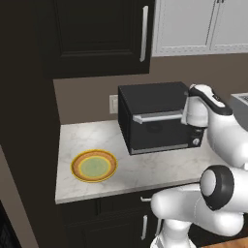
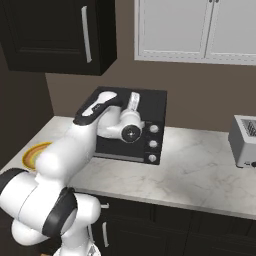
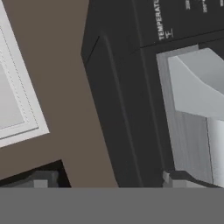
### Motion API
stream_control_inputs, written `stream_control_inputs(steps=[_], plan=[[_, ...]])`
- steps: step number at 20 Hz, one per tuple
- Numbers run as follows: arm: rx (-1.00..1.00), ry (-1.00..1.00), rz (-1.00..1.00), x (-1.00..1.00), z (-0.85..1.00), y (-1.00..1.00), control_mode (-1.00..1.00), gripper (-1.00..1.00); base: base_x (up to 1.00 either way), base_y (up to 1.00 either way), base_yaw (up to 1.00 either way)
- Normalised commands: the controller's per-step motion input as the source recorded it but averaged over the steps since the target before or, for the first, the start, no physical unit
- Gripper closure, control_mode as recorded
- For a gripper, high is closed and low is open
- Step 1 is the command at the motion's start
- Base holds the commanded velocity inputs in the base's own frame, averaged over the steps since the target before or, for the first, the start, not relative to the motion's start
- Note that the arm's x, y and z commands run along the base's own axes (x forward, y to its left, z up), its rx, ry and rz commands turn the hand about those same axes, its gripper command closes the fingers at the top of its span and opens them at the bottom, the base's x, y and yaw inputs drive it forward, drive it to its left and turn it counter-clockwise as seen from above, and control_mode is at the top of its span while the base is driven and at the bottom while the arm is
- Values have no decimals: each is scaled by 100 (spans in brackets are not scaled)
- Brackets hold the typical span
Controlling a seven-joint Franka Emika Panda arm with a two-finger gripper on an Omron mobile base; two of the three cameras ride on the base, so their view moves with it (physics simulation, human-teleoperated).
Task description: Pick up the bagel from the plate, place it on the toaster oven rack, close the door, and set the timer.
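The plate (image 1: 93, 165) lies on the counter left of the black toaster oven (image 1: 145, 99) and nothing lies on it. The bagel and the toaster oven rack are hidden from me. The door (image 1: 157, 133) stands upright against the oven front, its silver bar handle (image 1: 156, 117) across the top. My gripper (image 3: 107, 180) is open, its tips far apart with nothing held between them. It sits at the right end of the handle (image 3: 197, 87), close to the control panel with the temperature label. In the right base view my arm reaches over the oven beside the knobs (image 2: 153, 144).
A grey toaster (image 2: 245, 140) stands at the right on the marble counter (image 2: 200, 170). Dark wall cabinets (image 1: 97, 34) and white ones (image 2: 200, 30) hang above the oven. The plate's edge (image 2: 31, 152) shows behind my arm.
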Motion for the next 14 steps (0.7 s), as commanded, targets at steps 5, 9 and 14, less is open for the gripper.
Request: stream_control_inputs(steps=[5, 9, 14], plan=[[0, 0, -12, 53, 0, 27, -100, -100, 0, 0, 0], [1, 0, -12, 26, 1, 15, -100, -100, 0, 0, 0], [7, 0, -8, -59, 66, -19, -100, -100, 0, 0, 0]])
